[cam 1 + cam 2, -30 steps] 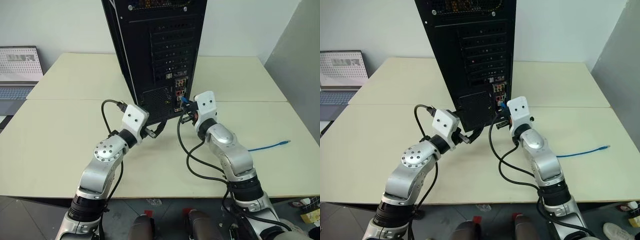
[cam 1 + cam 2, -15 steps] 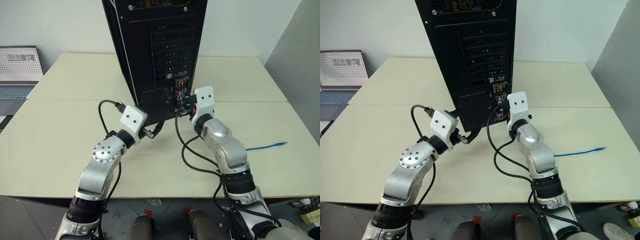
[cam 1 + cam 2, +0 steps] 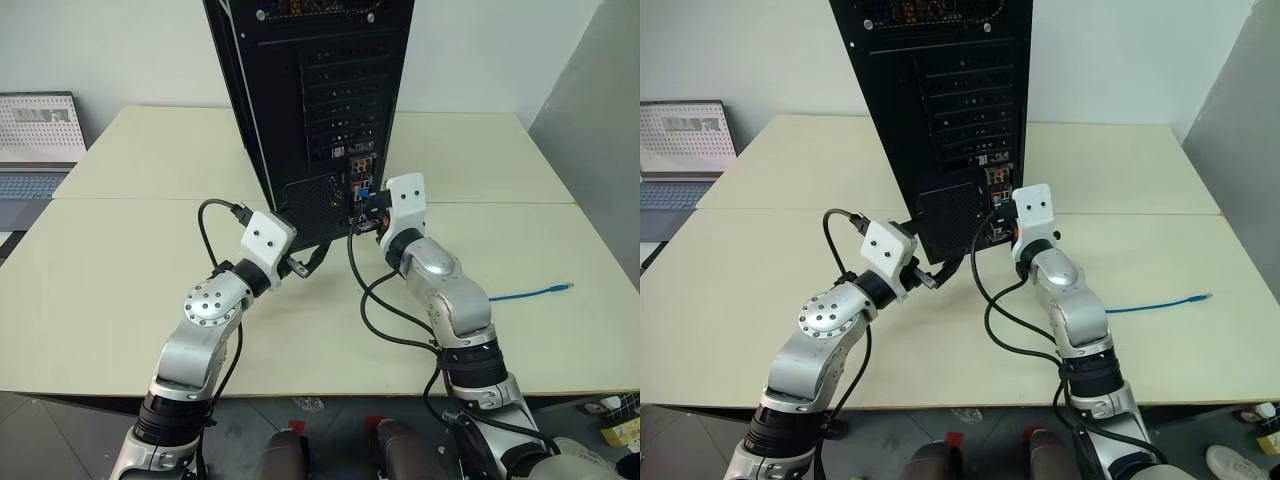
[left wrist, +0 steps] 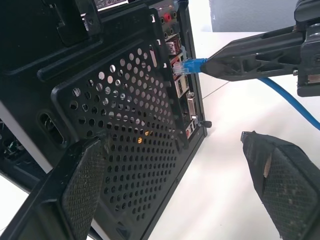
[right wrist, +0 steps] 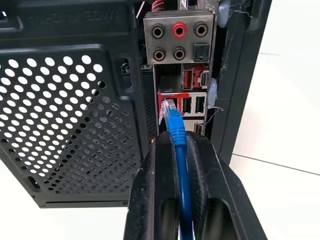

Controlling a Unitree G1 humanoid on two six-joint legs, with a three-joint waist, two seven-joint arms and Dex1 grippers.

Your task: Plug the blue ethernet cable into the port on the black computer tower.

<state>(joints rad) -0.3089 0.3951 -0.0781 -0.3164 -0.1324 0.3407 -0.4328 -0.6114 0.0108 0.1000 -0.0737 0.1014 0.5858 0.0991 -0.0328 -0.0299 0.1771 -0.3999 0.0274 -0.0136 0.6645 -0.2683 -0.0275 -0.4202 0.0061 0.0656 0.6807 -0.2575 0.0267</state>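
At the far left edge a grey laptop (image 3: 38,140) sits open on a separate surface beside the pale tabletop (image 3: 120,260). Moving in, the left gripper (image 4: 170,190) hangs level with its fingers spread wide and nothing between them, just in front of the perforated vent grille (image 4: 125,135) low on the rear of the black computer tower (image 3: 310,100), which stands upright at the middle of the tabletop. To the right of that grille runs the tower's strip of connectors, with round audio jacks (image 5: 179,39) at the top and the port (image 5: 167,102) below them, set in a red-framed block. The right gripper (image 5: 177,145) is clamped shut on the blue ethernet cable (image 5: 176,131) just behind its plug, pointing level at the connector strip; the clear plug tip sits right at the port, though whether it is seated inside cannot be told. From the gripper the cable runs back along the arm, and its free end (image 3: 545,292) lies on the tabletop well to the right, with the small plug at the tip.
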